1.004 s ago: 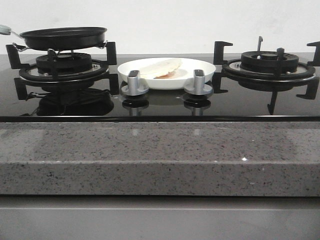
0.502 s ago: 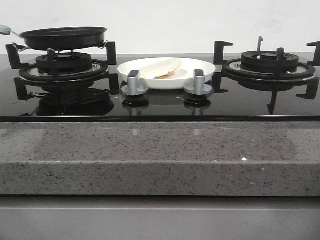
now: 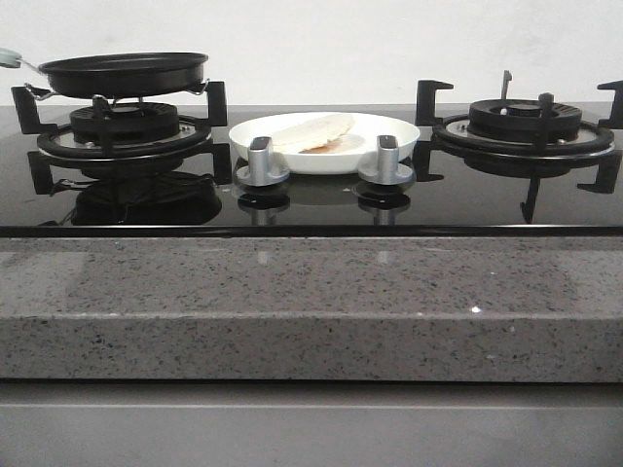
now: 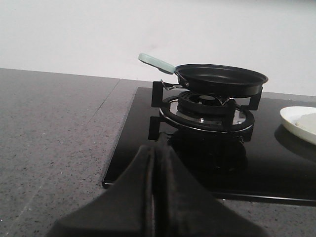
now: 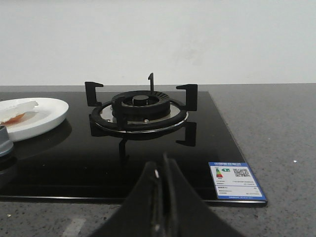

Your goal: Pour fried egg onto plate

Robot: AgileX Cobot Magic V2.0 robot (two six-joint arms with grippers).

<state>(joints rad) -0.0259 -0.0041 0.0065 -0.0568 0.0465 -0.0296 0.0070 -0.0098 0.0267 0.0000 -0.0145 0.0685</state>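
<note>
The white plate (image 3: pixel 384 129) stands on the black glass hob between the two burners, behind the knobs. The fried egg (image 3: pixel 313 130) lies on it, folded, with an orange patch under the white. The plate's edge (image 4: pixel 298 122) shows in the left wrist view; plate (image 5: pixel 47 117) and egg (image 5: pixel 15 109) show in the right wrist view. The black frying pan (image 3: pixel 125 71) sits on the left burner, its pale green handle (image 4: pixel 155 62) pointing away from the plate. My left gripper (image 4: pixel 154 150) is shut, empty, near the hob's front left corner. My right gripper (image 5: pixel 161 165) is shut, empty, before the right burner.
Two silver knobs (image 3: pixel 261 161) (image 3: pixel 386 161) stand in front of the plate. The right burner (image 3: pixel 526 122) carries nothing. A blue energy label (image 5: pixel 236 180) is stuck at the hob's front right corner. Speckled grey stone counter (image 3: pixel 311 302) surrounds the hob.
</note>
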